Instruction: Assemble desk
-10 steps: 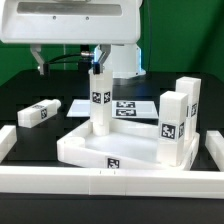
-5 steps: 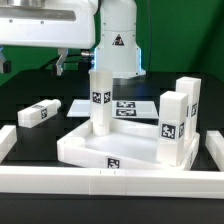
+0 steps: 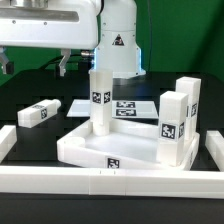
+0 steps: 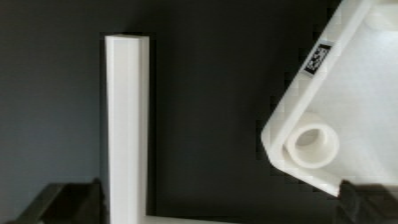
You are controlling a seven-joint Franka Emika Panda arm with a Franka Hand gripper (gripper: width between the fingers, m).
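- On the black table [image 3: 60,125], near the middle of the exterior view, lies the tabletop [image 3: 120,150], a white plastic rectangular tray with a raised rim; a small black-and-white square tag marks its near wall.
- One white square leg [image 3: 100,100] stands upright inside the tray toward the exterior view's left, carrying a tag about halfway up its face.
- Two further legs stand upright, close together, at the tray's corner on the exterior view's right: the nearer leg [image 3: 172,128] shows a large tag on its front face, and the farther leg [image 3: 191,100] rises just behind it.
- A fourth leg [image 3: 36,113] lies on its side on the table, well apart from the tray, toward the exterior view's left; tags show on its faces.
- Behind the tray, the marker board [image 3: 118,107] lies flat on the table.
- Long white border rails [image 3: 100,182] frame the work area along the near edge and both sides.
- High at the exterior view's upper left, the tool [image 3: 35,62] hangs above the table, its fingers spread wide and holding nothing.
- The wrist view looks down on a straight white rail [image 4: 127,125] beside a rounded corner of the tabletop [image 4: 347,110], where a round socket [image 4: 311,142] and part of a tag appear; the dark fingers [image 4: 54,205] sit at the picture's edge.
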